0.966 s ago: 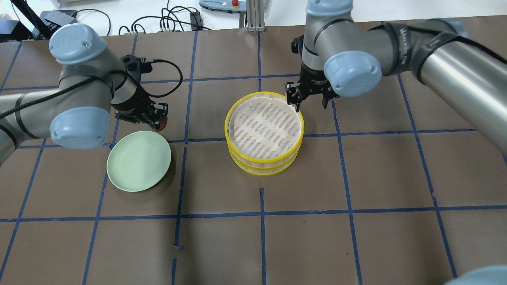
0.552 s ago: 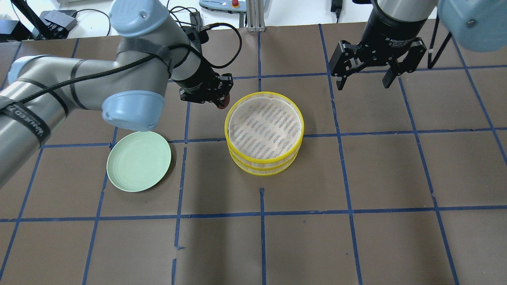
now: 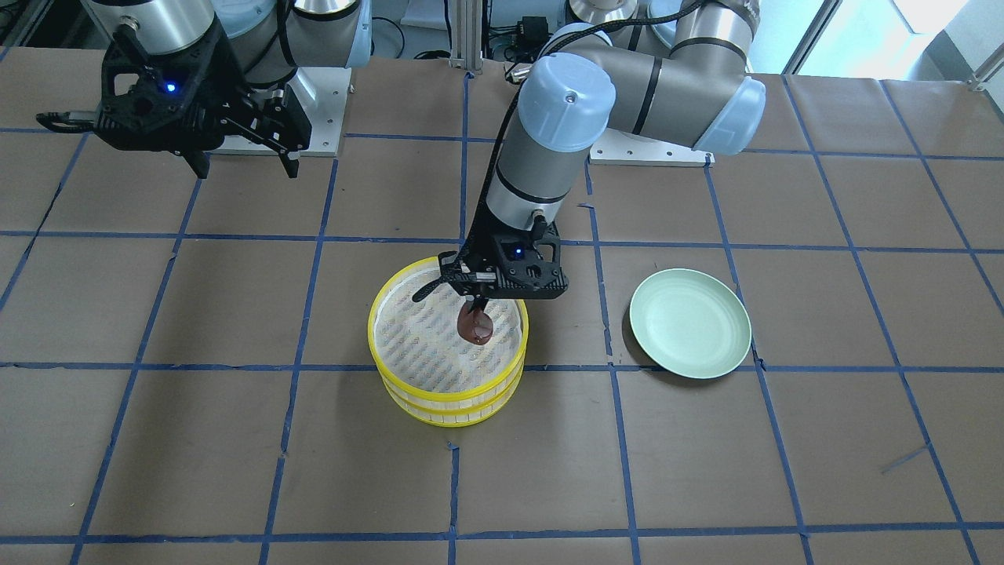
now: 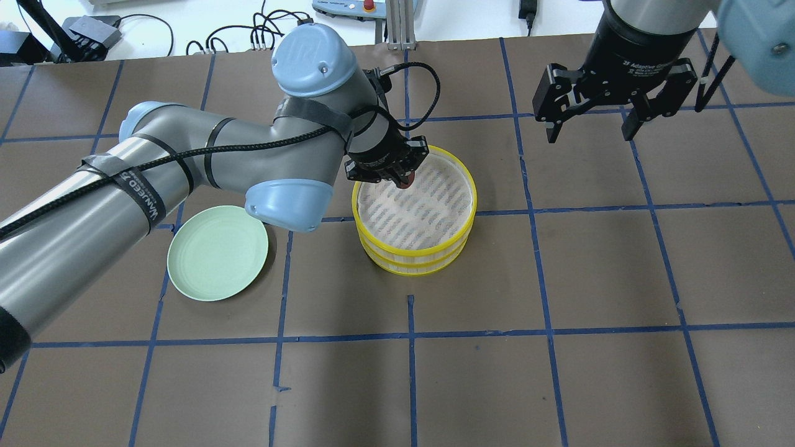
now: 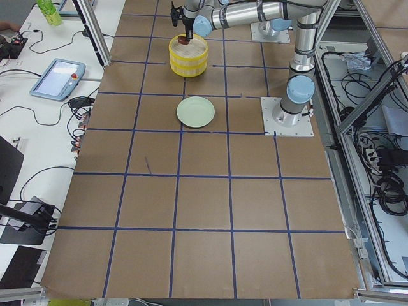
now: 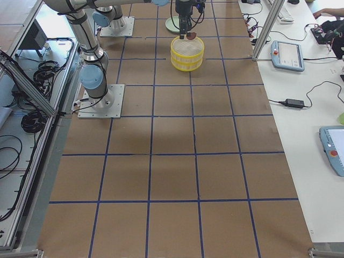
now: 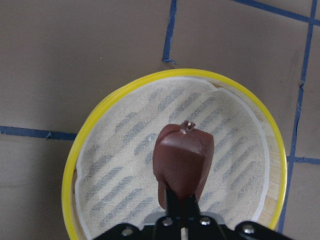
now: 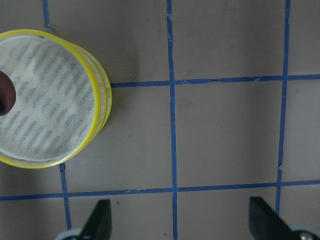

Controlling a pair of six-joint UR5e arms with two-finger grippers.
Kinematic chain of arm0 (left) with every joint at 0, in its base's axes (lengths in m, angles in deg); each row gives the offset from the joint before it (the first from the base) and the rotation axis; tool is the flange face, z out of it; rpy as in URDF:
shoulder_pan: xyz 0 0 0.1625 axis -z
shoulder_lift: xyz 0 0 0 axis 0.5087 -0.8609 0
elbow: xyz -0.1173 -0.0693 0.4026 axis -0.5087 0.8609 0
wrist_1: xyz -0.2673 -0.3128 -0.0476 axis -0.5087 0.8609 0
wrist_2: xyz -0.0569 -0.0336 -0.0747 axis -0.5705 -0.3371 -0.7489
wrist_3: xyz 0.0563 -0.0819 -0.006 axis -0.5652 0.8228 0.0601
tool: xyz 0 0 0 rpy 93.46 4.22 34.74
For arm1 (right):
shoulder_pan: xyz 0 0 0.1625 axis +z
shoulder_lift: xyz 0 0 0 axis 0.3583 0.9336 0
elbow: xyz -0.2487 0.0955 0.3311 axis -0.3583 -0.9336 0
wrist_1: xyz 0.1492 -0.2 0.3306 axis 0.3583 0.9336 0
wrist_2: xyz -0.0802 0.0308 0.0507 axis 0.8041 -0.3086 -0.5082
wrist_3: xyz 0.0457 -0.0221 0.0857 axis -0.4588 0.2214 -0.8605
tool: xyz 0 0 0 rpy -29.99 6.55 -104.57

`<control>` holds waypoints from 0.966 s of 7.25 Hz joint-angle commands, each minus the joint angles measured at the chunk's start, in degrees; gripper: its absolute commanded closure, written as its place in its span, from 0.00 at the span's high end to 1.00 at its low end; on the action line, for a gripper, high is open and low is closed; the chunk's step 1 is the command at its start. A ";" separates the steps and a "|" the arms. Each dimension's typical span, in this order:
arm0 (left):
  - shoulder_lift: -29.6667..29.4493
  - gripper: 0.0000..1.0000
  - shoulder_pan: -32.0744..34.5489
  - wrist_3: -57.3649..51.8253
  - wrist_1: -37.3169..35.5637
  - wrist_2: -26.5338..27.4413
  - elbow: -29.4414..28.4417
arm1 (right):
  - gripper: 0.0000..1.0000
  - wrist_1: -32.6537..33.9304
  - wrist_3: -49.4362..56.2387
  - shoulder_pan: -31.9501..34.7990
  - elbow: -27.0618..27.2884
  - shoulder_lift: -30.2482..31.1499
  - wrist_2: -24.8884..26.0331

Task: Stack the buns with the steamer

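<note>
The steamer (image 4: 410, 264) is two stacked yellow tiers with a white striped liner on top. My left gripper (image 4: 400, 179) is shut on the dark reddish-brown bun (image 4: 405, 184) and holds it just above the liner, near its middle. The left wrist view shows the bun (image 7: 182, 157) hanging over the liner's middle, inside the steamer's rim (image 7: 100, 115). In the front view the bun (image 3: 475, 327) hangs below the left gripper (image 3: 474, 312). My right gripper (image 4: 590, 127) is open and empty, raised at the back right. The white bun is not in view.
An empty pale green plate (image 4: 217, 251) lies on the table to the left of the steamer. Blue tape lines grid the brown table. Cables and a teach pendant lie beyond the table's far edge.
My left gripper carried the brown bun from beside the plate rightward to above the steamer. My right gripper left the steamer's far rim and rose to the back right.
</note>
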 commanded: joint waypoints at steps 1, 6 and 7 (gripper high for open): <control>-0.06 0.94 0.34 2.07 -1.31 -0.02 0.12 | 1.00 -0.10 -0.54 -0.06 0.41 -0.16 0.09; 3.44 1.00 -8.49 -22.72 2.44 7.89 -0.41 | 1.00 -0.28 0.16 -0.32 0.50 -0.16 0.09; 6.76 1.00 -13.24 -30.18 6.82 8.07 -0.41 | 1.00 -0.28 0.25 -0.41 0.59 -0.16 0.18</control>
